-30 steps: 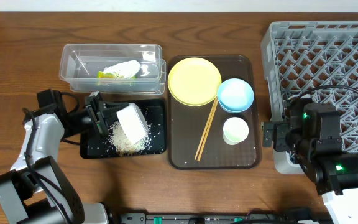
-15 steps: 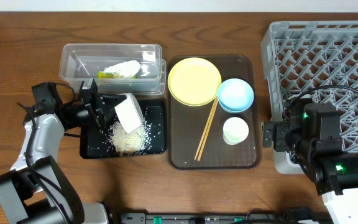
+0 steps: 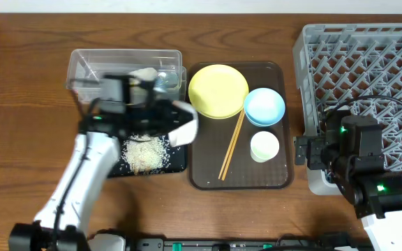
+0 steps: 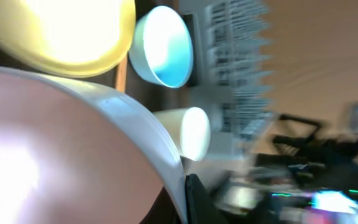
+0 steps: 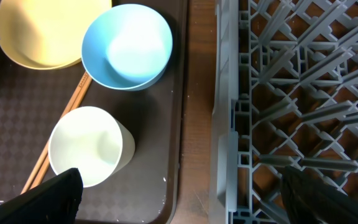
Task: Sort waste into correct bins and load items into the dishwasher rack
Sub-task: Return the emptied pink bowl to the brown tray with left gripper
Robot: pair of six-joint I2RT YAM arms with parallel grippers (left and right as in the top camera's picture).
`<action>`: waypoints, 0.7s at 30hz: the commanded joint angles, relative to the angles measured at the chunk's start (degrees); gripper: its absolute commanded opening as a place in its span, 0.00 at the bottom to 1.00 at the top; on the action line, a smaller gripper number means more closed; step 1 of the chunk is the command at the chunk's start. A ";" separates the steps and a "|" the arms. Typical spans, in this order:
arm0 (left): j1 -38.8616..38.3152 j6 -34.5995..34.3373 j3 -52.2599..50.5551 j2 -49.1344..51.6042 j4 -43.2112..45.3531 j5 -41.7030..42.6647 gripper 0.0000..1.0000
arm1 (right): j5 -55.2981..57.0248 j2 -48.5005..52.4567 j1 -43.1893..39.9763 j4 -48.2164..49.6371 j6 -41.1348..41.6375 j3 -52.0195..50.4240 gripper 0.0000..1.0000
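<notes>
My left gripper (image 3: 165, 117) is shut on the rim of the white bowl (image 3: 185, 124), held tilted above the gap between the black tray (image 3: 176, 162) and the brown tray. In the left wrist view the bowl (image 4: 73, 149) fills the lower left of the frame and one finger (image 4: 194, 199) presses its rim. A pile of rice (image 3: 145, 152) lies in the black tray. The clear tub (image 3: 82, 66) holds the white tissue (image 3: 144, 72); the wrapper is hidden by my arm. The yellow plate (image 3: 218, 90), blue bowl (image 3: 264, 107), white cup (image 3: 264, 146) and chopsticks (image 3: 232, 143) lie on the brown tray. My right gripper (image 5: 185, 205) is open and empty beside the grey rack (image 3: 368, 63).
The brown serving tray (image 3: 208, 178) lies between the black tray and the rack. The rack (image 5: 291, 93) has rows of upright pegs and stands at the right table edge. Bare wooden table (image 3: 19, 84) shows at the far left.
My left arm has swung right from over the black tray, carrying the white bowl towards the brown tray. The rice stays in the black tray. The right arm has not moved.
</notes>
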 commanded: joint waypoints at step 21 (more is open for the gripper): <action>-30.95 8.24 0.83 16.46 13.18 -48.96 0.16 | -0.24 -0.20 -0.09 -0.15 -0.74 1.05 0.99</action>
